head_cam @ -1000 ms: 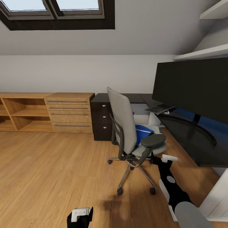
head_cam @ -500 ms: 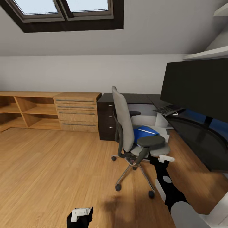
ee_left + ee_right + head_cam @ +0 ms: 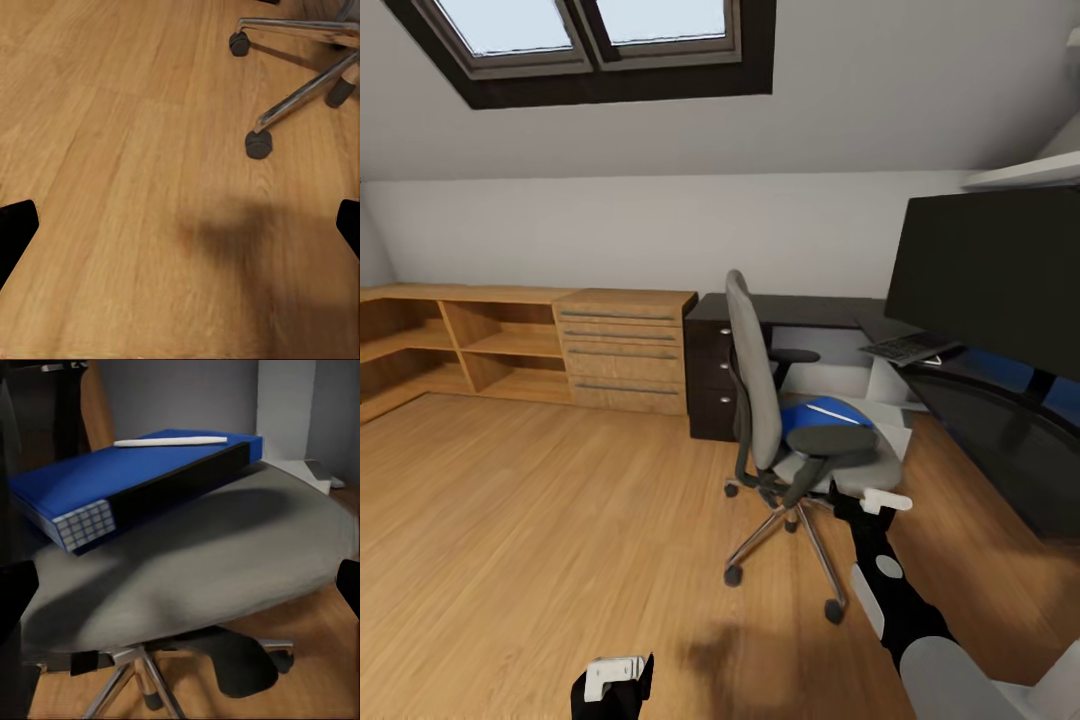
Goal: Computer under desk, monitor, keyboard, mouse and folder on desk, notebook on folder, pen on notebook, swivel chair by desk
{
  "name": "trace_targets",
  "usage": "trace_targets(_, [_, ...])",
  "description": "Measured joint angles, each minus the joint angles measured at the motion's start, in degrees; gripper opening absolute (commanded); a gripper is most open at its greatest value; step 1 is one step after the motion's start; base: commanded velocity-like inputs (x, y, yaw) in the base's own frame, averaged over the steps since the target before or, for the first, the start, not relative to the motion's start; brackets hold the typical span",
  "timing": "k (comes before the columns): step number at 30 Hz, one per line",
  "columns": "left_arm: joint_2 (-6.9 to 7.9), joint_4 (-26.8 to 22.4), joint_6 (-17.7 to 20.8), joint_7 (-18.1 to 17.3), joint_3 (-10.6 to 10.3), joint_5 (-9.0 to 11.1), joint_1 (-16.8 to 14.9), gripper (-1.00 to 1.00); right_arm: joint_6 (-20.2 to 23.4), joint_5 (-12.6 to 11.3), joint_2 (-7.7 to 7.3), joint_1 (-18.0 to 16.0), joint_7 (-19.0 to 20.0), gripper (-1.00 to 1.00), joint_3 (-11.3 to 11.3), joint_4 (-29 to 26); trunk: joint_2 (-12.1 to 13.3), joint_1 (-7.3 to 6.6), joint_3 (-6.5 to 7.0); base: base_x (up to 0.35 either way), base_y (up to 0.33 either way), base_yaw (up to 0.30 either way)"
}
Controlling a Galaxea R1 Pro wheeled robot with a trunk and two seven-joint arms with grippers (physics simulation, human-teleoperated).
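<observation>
Two big pieces frame the scene in the head view: the long black desk running along the far wall and curving round to the right, and the very wide monitor standing on it, with the keyboard lying on the desktop just beside its lower edge. Next in size comes the swivel chair, set out on the wooden floor in front of the desk with its back toward the light wooden cabinet. On its seat lies the blue folder, and a slim white pen rests on top of that. The step in hand looks like fetching the folder from the chair: the right gripper hangs just beside the seat edge, low and near the armrest. Its fingers stand wide apart, holding nothing. The next move would call for reaching in over the seat to the folder's near black spine without tipping the pen off. The right wrist view gives that spine and the pen clearly, where the head view offers little more than a blue patch behind the armrest. The left gripper sits low over bare floor, spread and empty; its wrist view shows the chair's chrome legs and casters.
</observation>
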Motion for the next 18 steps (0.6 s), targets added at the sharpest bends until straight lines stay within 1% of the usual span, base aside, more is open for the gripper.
trace_targets(4, [0.0,0.01,-0.01,-0.02,-0.01,0.03,0.0,1.0,-0.07,0.06,-0.12,0.0,0.01,1.0,-0.05,0.0,0.0,0.0,0.0,-0.281,-0.045,0.001])
trace_targets(8, [0.0,0.01,-0.01,-0.03,-0.01,0.02,0.0,1.0,0.0,0.01,-0.35,0.0,0.01,1.0,-0.21,0.05,0.0,0.0,0.0,-0.249,-0.114,0.0])
trace_targets(12, [-0.01,0.01,0.0,-0.03,-0.01,0.06,0.0,1.0,0.12,-0.04,-0.5,0.0,0.0,1.0,-0.31,0.08,0.0,-0.02,0.0,-0.073,-0.043,0.0])
trace_targets(18, [0.0,0.0,0.0,0.0,0.0,0.06,0.0,1.0,-0.03,-0.13,-0.42,0.0,0.1,1.0,-0.28,0.14,0.0,-0.03,0.0,-0.013,-0.008,0.0])
